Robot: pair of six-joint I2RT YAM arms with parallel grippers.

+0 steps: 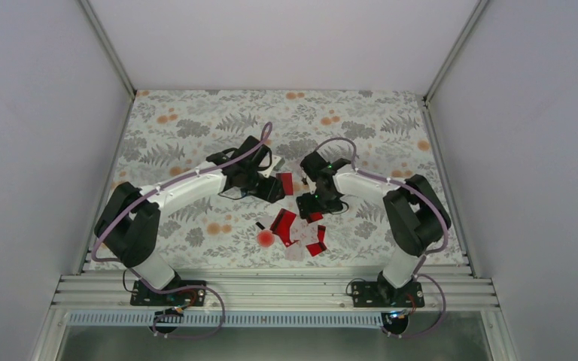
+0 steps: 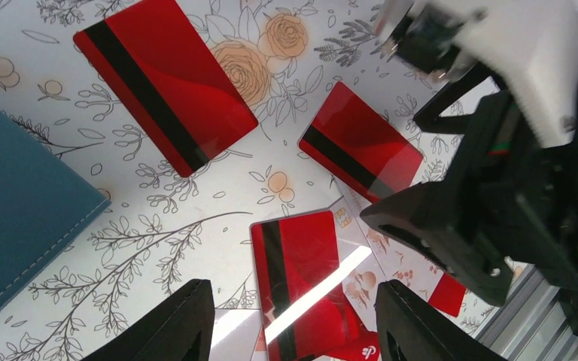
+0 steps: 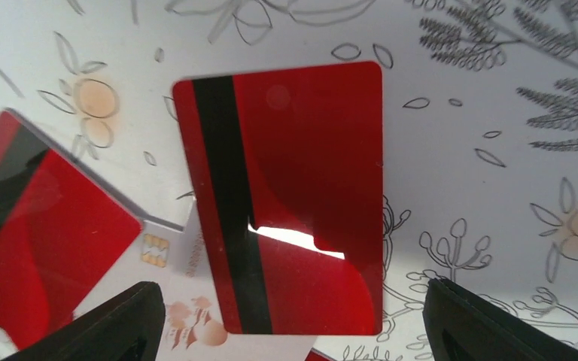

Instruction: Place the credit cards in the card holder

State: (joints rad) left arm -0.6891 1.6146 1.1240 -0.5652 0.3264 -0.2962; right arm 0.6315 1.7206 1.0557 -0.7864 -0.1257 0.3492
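Observation:
Several red credit cards with black stripes lie scattered on the floral table. In the left wrist view, one red card lies below my open left gripper, partly over a white card. Two more red cards lie beyond it. The teal card holder lies flat at the left edge of that view. My right gripper stands wide open just above a red card, which overlaps a white chip card. Both grippers hover close together at the table's middle.
A small round red blob and a tiny black piece lie near the front cards. Grey walls close in the table on three sides. An aluminium rail runs along the near edge.

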